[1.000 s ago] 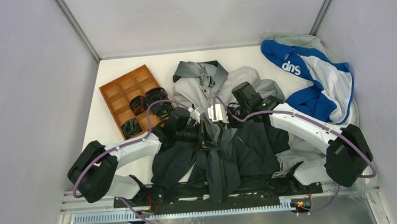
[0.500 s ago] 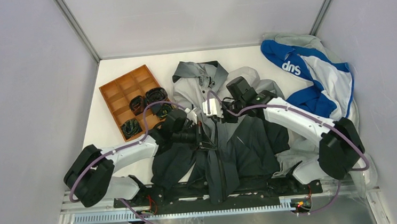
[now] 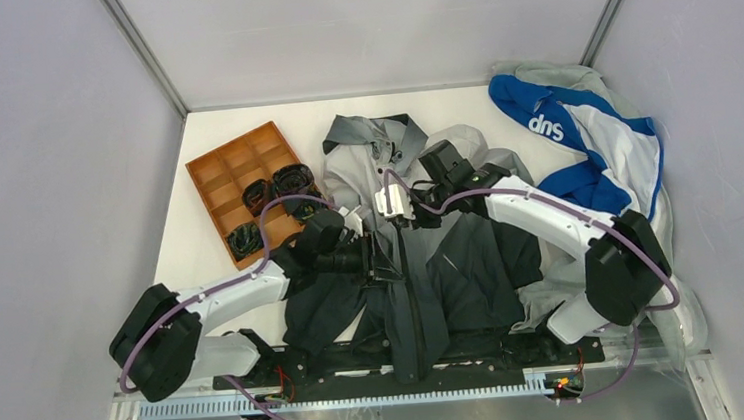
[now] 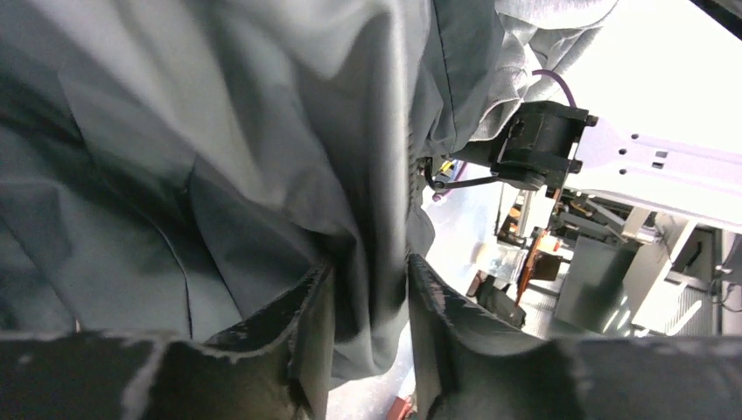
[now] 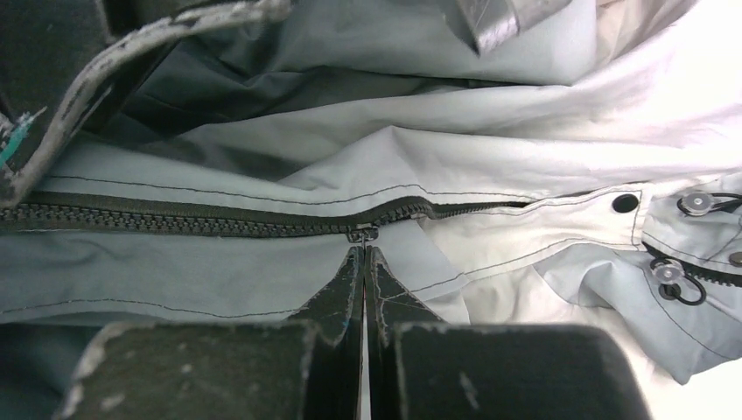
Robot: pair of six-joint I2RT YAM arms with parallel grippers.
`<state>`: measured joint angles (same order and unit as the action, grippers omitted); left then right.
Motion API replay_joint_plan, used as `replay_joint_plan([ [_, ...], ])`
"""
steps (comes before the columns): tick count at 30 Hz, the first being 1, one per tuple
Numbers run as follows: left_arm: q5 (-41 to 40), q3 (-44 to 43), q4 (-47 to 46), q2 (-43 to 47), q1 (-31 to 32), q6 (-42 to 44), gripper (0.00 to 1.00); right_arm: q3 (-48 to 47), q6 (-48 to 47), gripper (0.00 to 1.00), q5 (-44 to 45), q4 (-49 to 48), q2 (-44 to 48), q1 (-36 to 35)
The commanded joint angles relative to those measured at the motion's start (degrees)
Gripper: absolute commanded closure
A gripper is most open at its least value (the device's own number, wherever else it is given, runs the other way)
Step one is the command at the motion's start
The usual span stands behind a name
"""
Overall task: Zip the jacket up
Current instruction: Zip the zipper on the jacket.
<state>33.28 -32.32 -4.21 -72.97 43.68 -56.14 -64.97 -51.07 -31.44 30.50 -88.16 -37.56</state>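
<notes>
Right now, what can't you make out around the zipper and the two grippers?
- Right wrist: the right gripper is shut at the zipper slider; its tips hide the pull tab.
- Left wrist: the jacket fold in the left gripper hides much of the view.
- Top: both wrists cover the jaws; tray contents too small to identify.

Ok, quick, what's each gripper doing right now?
Left gripper: opening around a fold of the jacket.
Right gripper: shut on the zipper pull.
</notes>
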Motion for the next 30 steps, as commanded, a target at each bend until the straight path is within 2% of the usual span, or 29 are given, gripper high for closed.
replay_joint_plan([
  [1,-0.2,0.4,2.4,4.2,-0.9,-1.8,0.51,3.7,-4.4,1.00,-4.9,1.4,6.2,0.7],
  [6,-5.7,-0.6,3.8,9.9,-5.7,-2.6,0.26,9.3,-5.0,1.00,-7.1,1.0,11.6,0.7],
  [9,-9.9,-2.1,3.9,12.2,-9.2,-2.5,0.18,12.1,-4.7,1.00,-7.4,1.0,13.1,0.7],
  [11,-13.8,-5.3,7.6,11.5,-12.2,-0.3,0.14,14.0,-4.1,1.00,-7.3,0.1,13.6,0.7],
  [16,-21.3,-24.2,19.6,-3.4,-15.3,9.7,0.13,14.7,-1.6,1.00,-6.8,-2.3,13.5,0.6],
  [21,-24.9,-49.6,40.5,-25.3,-15.1,17.7,0.21,13.4,0.6,1.00,-6.7,-4.3,12.4,0.7],
  [25,-26.6,-60.3,50.8,-36.0,-15.2,21.9,0.23,12.9,1.6,1.00,-6.9,-5.2,12.0,0.7],
  [30,-30.3,-67.5,55.4,-41.1,-15.2,25.8,0.23,12.6,1.8,1.00,-6.5,-5.5,11.9,0.6],
])
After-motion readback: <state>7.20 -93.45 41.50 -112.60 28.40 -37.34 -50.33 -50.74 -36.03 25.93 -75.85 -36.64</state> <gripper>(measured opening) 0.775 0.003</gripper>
